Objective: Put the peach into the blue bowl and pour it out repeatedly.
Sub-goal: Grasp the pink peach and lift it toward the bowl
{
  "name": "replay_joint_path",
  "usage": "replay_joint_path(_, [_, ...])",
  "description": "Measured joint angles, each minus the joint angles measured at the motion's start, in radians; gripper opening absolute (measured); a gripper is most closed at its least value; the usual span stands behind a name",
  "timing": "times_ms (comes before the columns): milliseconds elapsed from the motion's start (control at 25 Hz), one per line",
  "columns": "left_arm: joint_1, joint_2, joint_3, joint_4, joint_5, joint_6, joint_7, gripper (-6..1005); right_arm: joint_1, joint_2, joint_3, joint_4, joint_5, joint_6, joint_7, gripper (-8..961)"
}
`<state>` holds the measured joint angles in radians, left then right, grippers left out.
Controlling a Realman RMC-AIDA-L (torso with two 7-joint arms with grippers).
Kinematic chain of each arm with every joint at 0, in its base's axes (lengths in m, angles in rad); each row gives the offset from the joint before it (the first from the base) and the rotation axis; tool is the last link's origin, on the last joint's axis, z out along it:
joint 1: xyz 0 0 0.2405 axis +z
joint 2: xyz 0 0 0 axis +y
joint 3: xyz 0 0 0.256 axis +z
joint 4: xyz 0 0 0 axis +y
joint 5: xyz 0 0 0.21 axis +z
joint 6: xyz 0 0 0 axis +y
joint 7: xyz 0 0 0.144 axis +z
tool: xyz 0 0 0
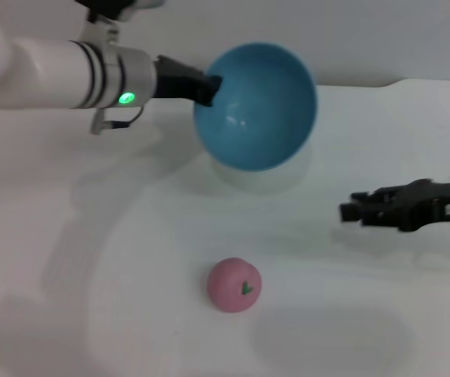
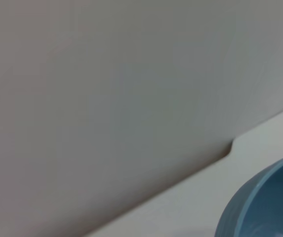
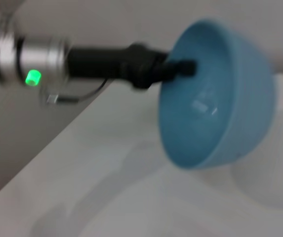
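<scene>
The blue bowl (image 1: 256, 106) hangs in the air above the table, its empty inside facing up at me. My left gripper (image 1: 209, 86) is shut on the bowl's rim at its left edge. The right wrist view shows the same grip (image 3: 181, 69) on the bowl (image 3: 215, 98). A slice of the bowl's rim shows in the left wrist view (image 2: 264, 202). The pink peach (image 1: 234, 284) lies on the white table (image 1: 130, 236) in front of the bowl, stem spot facing me. My right gripper (image 1: 349, 210) hovers low at the right, away from both.
The table's back edge meets a grey wall (image 1: 382, 39) behind the bowl, with a notch in the edge at the right (image 1: 397, 81). The bowl's shadow falls on the table beneath it (image 1: 264, 177).
</scene>
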<state>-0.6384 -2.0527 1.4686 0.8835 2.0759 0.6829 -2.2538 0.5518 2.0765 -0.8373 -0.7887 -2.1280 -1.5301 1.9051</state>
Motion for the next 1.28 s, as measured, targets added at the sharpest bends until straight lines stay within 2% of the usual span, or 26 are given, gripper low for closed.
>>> replay_joint_path(40, [-0.004,0.0,-0.036,0.002,0.033,0.042,-0.017,-2,0.013,0.0,-0.036,0.009,0.004,0.001,-0.002,494])
replay_joint_path(80, [-0.004,0.0,-0.036,0.002,0.033,0.042,-0.017,-2,0.026,0.0,-0.071,0.018,0.006,0.003,-0.002,495])
replay_joint_path(120, [-0.013,0.0,-0.117,0.02,0.154,0.125,-0.089,-2,0.041,0.001,-0.113,0.028,0.011,0.009,-0.003,497])
replay_joint_path(240, [-0.017,0.002,-0.173,0.058,0.298,0.189,-0.196,-1,0.072,0.004,-0.249,0.06,0.081,0.056,-0.006,500])
replay_joint_path(320, [-0.01,0.002,-0.217,0.093,0.371,0.246,-0.251,-1,0.089,0.005,-0.379,0.083,0.153,0.111,-0.012,503])
replay_joint_path(440, [-0.009,0.004,-0.274,0.111,0.4,0.335,-0.259,-2,0.117,0.005,-0.55,0.099,0.214,0.227,-0.01,531])
replay_joint_path(600, [-0.024,0.006,-0.339,0.116,0.428,0.459,-0.261,-2,0.162,0.007,-0.698,0.12,0.248,0.305,0.023,586])
replay_joint_path(720, [-0.025,0.005,-0.366,0.122,0.438,0.51,-0.263,-1,0.174,0.009,-0.79,0.121,0.262,0.372,0.045,583])
replay_joint_path(1080, [-0.013,0.002,-0.372,0.136,0.439,0.546,-0.277,-2,0.171,0.012,-1.103,0.121,0.423,0.651,0.048,574])
replay_joint_path(1160, [-0.013,0.002,-0.37,0.136,0.439,0.547,-0.277,-2,0.171,0.012,-1.159,0.125,0.456,0.693,0.048,571])
replay_joint_path(1280, [-0.013,0.002,-0.366,0.136,0.44,0.548,-0.277,-1,0.166,0.014,-1.187,0.129,0.467,0.716,0.05,568])
